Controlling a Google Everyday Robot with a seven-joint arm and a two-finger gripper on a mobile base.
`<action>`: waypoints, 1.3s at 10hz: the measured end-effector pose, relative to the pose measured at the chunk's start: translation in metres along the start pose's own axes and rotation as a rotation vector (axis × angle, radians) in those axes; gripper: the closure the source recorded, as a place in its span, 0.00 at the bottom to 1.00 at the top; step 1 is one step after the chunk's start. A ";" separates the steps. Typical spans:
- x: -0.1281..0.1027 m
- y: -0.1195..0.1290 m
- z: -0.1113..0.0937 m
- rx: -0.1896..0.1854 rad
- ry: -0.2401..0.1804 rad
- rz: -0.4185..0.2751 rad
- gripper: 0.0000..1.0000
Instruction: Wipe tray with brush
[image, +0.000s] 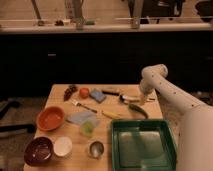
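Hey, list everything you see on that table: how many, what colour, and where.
tray: 1, green, front right
brush: 1, white handle, dark head, back right
pepper: 1, green, behind tray
yellow piece: 1, left of pepper
block: 1, dark, tan top, back middle
sponge: 1, blue, beside block
round fruit: 1, red-orange, back
grapes: 1 bunch, dark, back left
fork: 1, silver, centre left
cloth: 1, pale blue, centre
green cup: 1, before cloth
metal cup: 1, left of tray
orange bowl: 1, left
dark red bowl: 1, front left
white bowl: 1, beside it
table: 1, wooden
arm: 1, white, right
gripper: 1, at brush handle
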 end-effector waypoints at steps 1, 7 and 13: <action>0.002 -0.006 0.007 -0.011 0.001 0.001 0.20; 0.026 -0.009 0.029 -0.070 0.019 0.025 0.20; 0.029 -0.004 0.041 -0.126 0.040 -0.002 0.21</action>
